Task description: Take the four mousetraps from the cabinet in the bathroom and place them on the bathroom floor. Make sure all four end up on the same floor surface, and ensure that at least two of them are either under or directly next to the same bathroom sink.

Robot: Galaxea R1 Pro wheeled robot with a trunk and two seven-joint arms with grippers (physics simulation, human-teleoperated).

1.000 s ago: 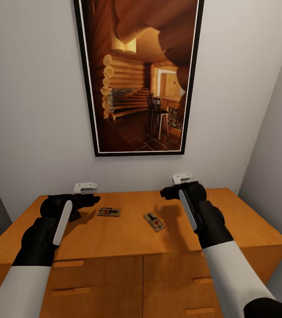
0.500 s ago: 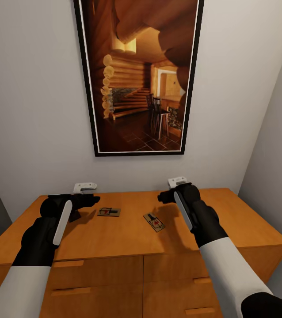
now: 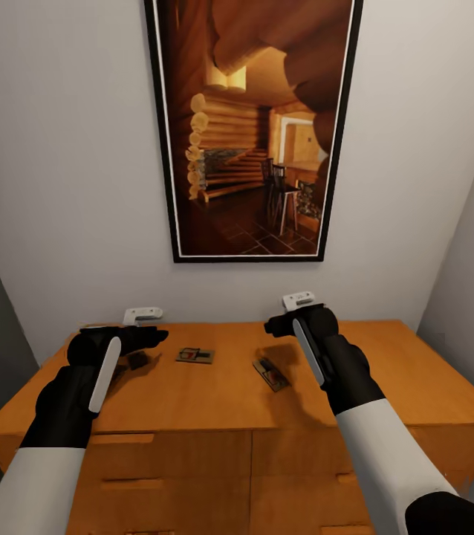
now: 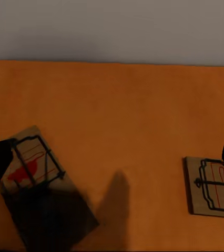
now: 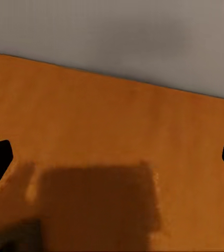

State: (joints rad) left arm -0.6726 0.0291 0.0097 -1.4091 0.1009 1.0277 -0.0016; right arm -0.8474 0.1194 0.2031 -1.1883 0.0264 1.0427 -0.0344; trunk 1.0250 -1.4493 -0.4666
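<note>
Head view puts both arms over the cabinet [image 3: 215,394] top, left gripper [image 4: 112,157] and right gripper [image 5: 112,157] both spread and empty, two mousetraps [image 3: 195,356] lying between them — pickup stage, I judge — next, lower onto one.

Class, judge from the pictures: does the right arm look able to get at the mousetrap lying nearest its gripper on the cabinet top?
Probably yes. The right gripper hangs open above the cabinet top, just beyond the mousetrap, and nothing lies between them; the other mousetrap sits apart toward the left gripper.
</note>
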